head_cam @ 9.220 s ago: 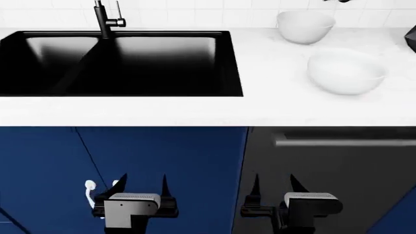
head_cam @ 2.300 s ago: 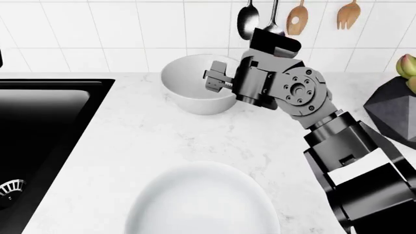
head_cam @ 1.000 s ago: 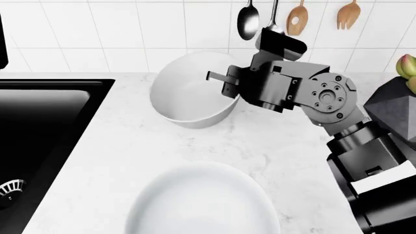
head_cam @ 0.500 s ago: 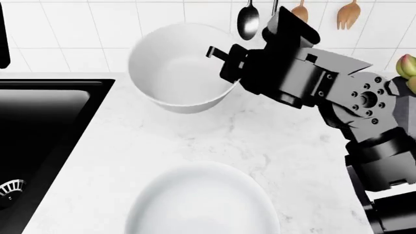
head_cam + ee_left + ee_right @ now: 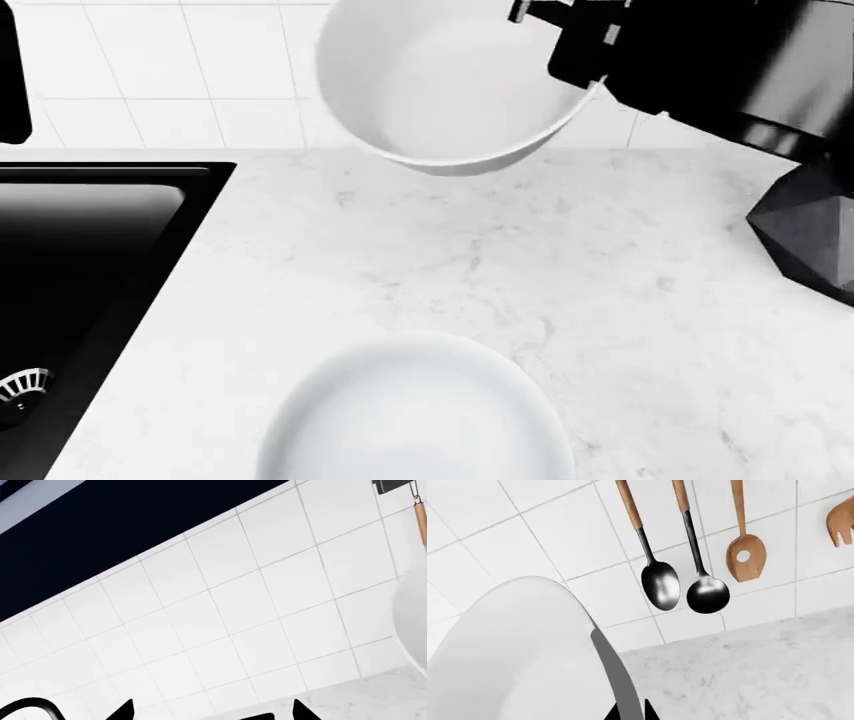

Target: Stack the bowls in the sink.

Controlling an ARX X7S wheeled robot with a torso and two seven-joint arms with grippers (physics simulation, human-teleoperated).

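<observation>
Right gripper pinches rim of glossy white deep round bowl, aloft at 12 o'clock | wider white bowl on counter, 6 o'clock | rigid, slippery, probably breakable: take by rim | left gripper jaws wide

One glossy white bowl hung tilted above the counter, its open mouth turned toward the head camera, its rim apparently pinched at the upper right. The second bowl sat upright on the marble, nearer the camera. The matte black sink lay to the left, its metal strainer showing.
</observation>
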